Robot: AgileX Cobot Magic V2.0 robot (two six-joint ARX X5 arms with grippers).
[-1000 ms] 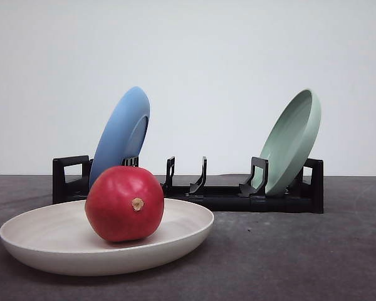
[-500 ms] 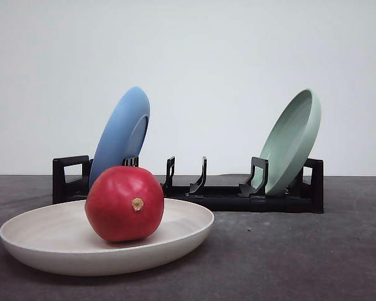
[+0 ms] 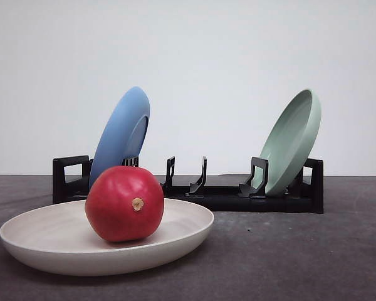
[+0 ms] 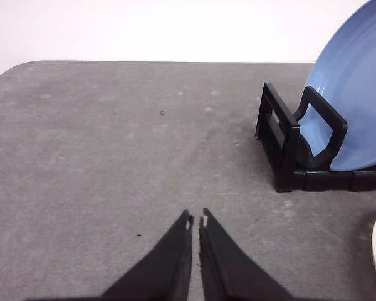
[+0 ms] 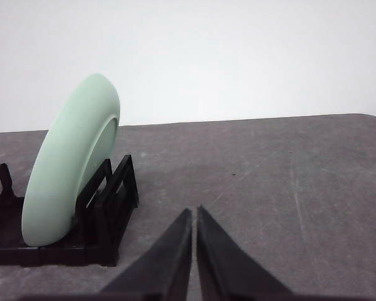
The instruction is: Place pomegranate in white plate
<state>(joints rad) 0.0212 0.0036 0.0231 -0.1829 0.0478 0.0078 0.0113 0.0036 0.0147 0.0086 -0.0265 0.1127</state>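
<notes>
Pomegranate [image 3: 124, 204], glossy and round, sits in matte white plate [image 3: 44, 241]; left end effector [image 4: 196, 221] and right end effector [image 5: 194, 213] clenched.

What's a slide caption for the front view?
Pomegranate resting in the white plate, in front of a black rack holding blue and green plates.

Left gripper [image 4: 196, 221] closed, black fingertips nearly touching, holding nothing. Right gripper [image 5: 195, 212] likewise closed and empty. Both poised low above the tabletop.
</notes>
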